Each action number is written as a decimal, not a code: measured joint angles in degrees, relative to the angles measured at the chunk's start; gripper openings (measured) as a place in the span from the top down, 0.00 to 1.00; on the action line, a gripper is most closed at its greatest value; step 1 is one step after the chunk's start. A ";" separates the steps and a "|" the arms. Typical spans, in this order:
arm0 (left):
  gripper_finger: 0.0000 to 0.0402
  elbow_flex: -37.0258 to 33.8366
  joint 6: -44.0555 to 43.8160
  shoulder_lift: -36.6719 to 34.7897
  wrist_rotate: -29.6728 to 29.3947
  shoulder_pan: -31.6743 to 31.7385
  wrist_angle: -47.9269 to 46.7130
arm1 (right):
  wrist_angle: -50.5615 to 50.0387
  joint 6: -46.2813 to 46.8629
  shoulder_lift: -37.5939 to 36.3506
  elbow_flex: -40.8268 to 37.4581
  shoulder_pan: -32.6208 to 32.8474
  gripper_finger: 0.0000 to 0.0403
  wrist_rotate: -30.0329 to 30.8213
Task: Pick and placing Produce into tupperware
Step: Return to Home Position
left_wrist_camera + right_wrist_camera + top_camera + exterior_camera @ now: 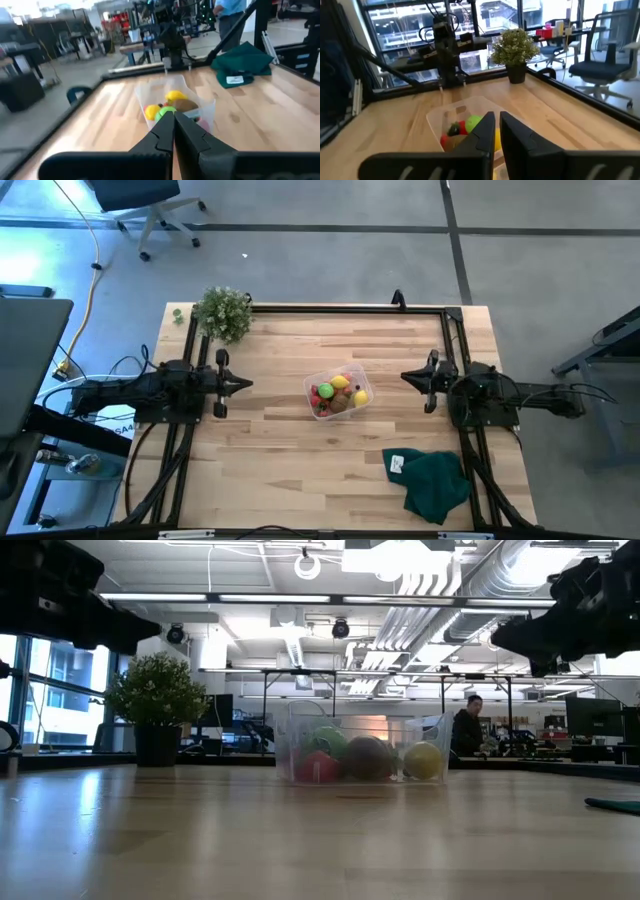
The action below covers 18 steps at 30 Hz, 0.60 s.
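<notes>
The tupperware point(311, 387) sits at the middle of the frame in the high view, on the bare wood of the desk point(280, 470). The produce point(338, 393) is piled inside it: red, bright green, yellow and one brown piece. I see no loose piece out on the desk.

The left arm point(150, 390) lies at centre left and the right arm point(500, 392) at centre right, both well apart from the tub and pointing in toward it. The left jaws are pressed together on nothing. The right jaws are all but together, with a thin slit between them, and are also empty.

A potted plant point(224, 313) stands at the upper left, and a dark green cloth point(436, 483) lies at the lower right.

To my eye the filling is done and this is the parking step. The next move calls for little: each arm settles into its rest pose, jaws empty and clear of the tub.
</notes>
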 joint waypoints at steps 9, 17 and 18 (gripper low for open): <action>0.99 0.02 3.95 0.03 0.00 0.00 0.26 | -0.09 -0.70 0.11 0.04 -0.02 0.95 0.28; 0.99 0.02 3.95 0.02 0.00 0.00 0.27 | -0.15 -0.68 0.11 0.09 -0.02 0.95 0.32; 0.99 0.02 3.95 0.02 0.00 0.00 0.27 | -0.15 -0.70 0.11 0.09 0.00 0.95 0.32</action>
